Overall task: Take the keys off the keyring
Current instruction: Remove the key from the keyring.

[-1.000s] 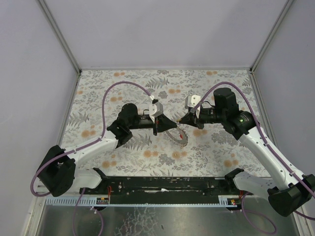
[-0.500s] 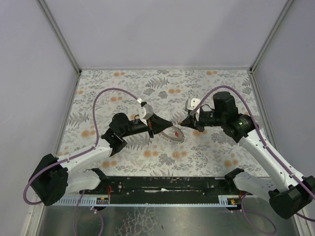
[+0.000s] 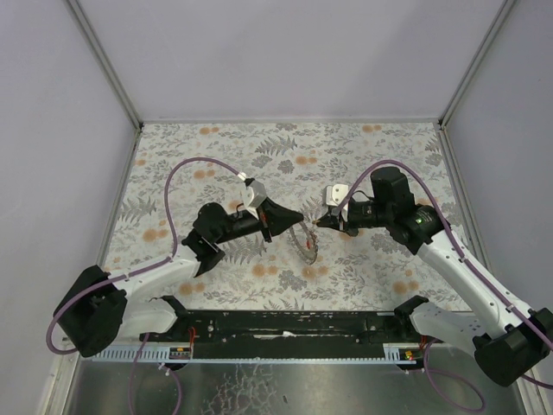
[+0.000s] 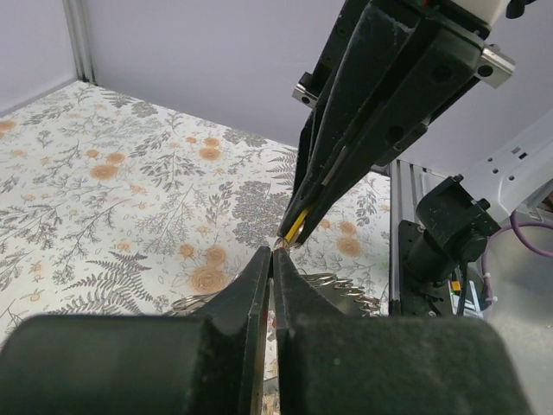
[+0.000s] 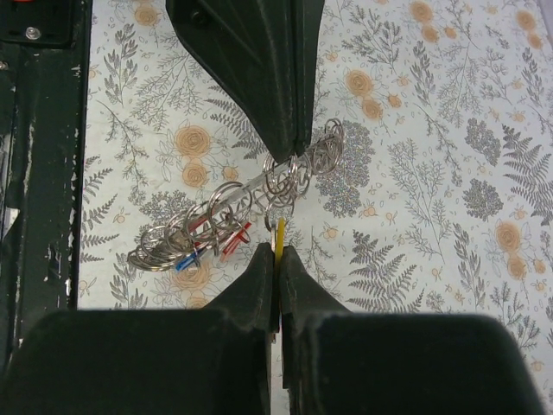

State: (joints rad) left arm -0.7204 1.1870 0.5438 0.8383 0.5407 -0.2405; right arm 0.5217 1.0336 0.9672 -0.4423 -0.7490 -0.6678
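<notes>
The left gripper [image 4: 272, 259] is seen fully closed, its fingertips pinched on the upper end of the keyring [image 5: 226, 206]. The right gripper [image 5: 277, 259] is likewise closed, and a yellow key [image 5: 280, 235] is clamped between its tips. The two grippers are held tip to tip, very close together, with only a small cluster of loops between them.

The table [image 3: 216, 147], covered in a grey and orange floral print, is spread beneath both grippers.

The keyring is shown as a long run of overlapping silver loops. From the left tips it is slung downward, sloping away from both grippers toward the near edge of the table. Whether its lower end is resting on the table cannot be told.

The yellow key is seen as a thin strip standing straight out of the right tips. Its free end is pointed at the loops directly under the left tips. In the left wrist view it is glimpsed just above that gripper's own fingertips.

Two red keys [image 5: 232, 245] are hung from loops just beside the right tips, on the side toward the arm bases. A blue key [image 5: 187, 260] is hung farther along, near the lower end of the keyring, well apart from the left tips.
</notes>
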